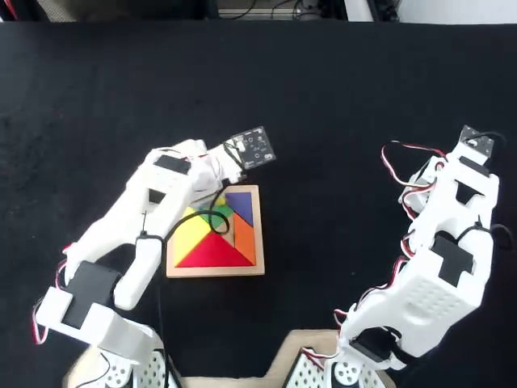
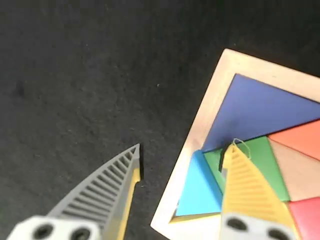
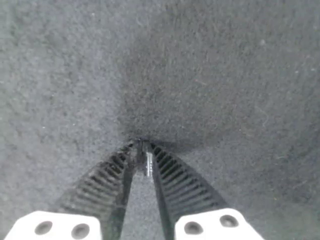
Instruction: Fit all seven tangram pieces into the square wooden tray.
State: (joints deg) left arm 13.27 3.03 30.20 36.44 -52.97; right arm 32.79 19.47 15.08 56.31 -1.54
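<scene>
Wide black table surface [image 1: 323, 97], and the square wooden tray [image 1: 260, 234] sits left of its centre, toward the near edge, with the left arm [image 1: 153, 210] bent over it and the right arm [image 1: 444, 259] well apart by the right edge. Inside the tray: a red triangle [image 1: 212, 252] along the near edge, a yellow triangle [image 1: 187, 230] on the left edge, a blue-violet piece [image 2: 255, 110] in the far right corner, an orange piece [image 1: 245, 234] on the right edge, a green piece [image 2: 262, 160] near the middle and a light-blue triangle [image 2: 200, 187] beside it on the far edge. There is also a wood-coloured patch [image 2: 295, 172]: piece or bare floor, I cannot tell. The left gripper [image 2: 186, 146] is spread wide and empty, straddling the tray's rim, with one finger over the green piece and the other over the cloth. The right gripper [image 3: 141, 145] is pinched closed on nothing above the bare surface.
</scene>
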